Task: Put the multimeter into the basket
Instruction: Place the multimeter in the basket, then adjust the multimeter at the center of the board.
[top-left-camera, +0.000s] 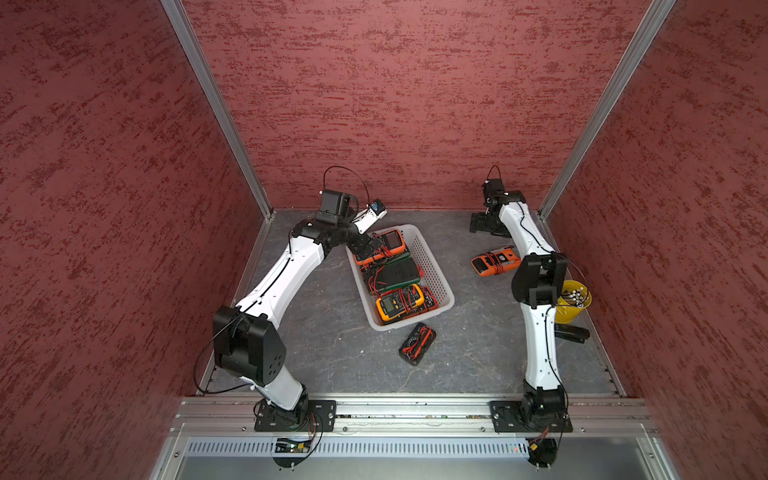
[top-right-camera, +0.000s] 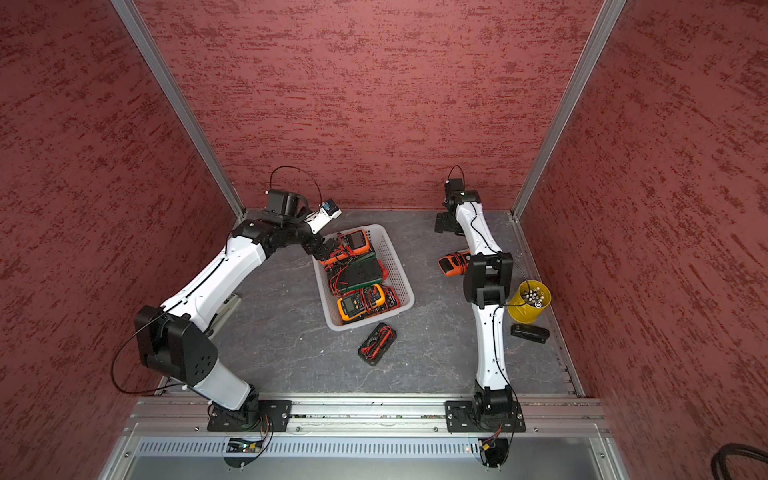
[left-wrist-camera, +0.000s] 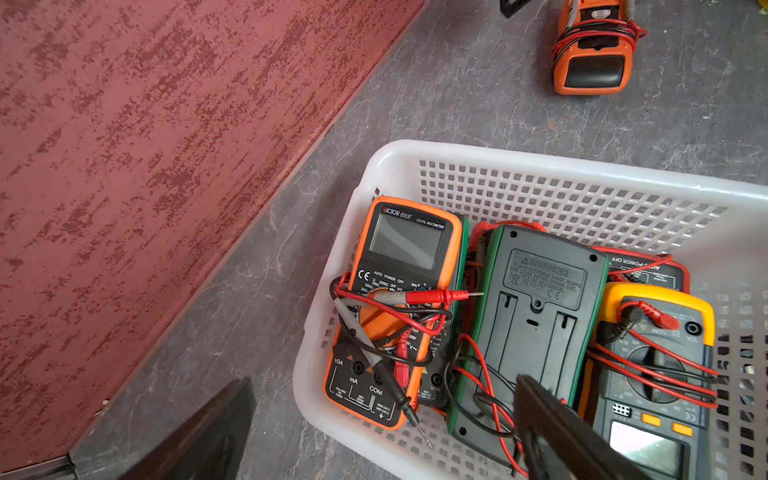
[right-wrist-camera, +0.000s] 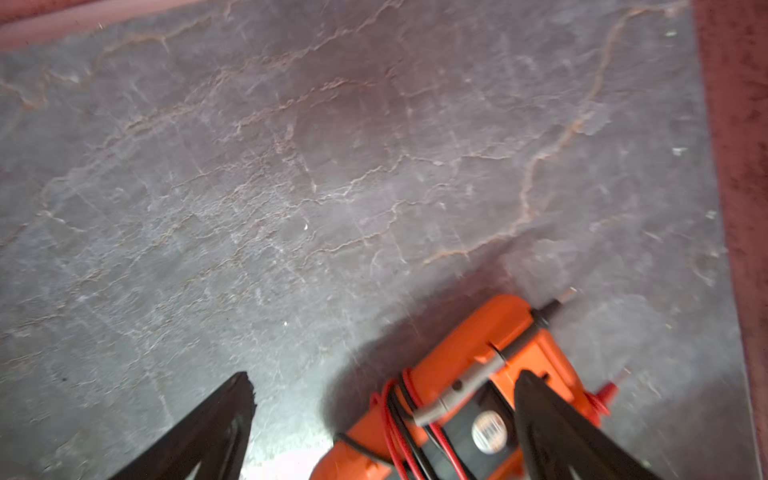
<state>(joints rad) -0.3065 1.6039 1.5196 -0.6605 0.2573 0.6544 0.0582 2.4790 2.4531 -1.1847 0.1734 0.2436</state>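
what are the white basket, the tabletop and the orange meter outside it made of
The basket seems white moulded plastic, faintly glossy: square grid holes, rounded rim. The tabletop is matte grey, veined like slate, possibly printed. The orange multimeter has a seemingly rubbery shell over black plastic: soft rounded edges.

Grey table (top-left-camera: 324, 345) bears basket (top-left-camera: 432, 266), orange multimeter (top-left-camera: 494, 262), black multimeter (top-left-camera: 417, 344), yellow cup (top-left-camera: 569, 311), perhaps a stapler (top-left-camera: 575, 333).

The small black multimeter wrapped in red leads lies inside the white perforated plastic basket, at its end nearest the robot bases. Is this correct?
No. The small black multimeter wrapped in red leads lies outside the white perforated plastic basket, on the grey table, at its end nearest the robot bases. Both top views show this.
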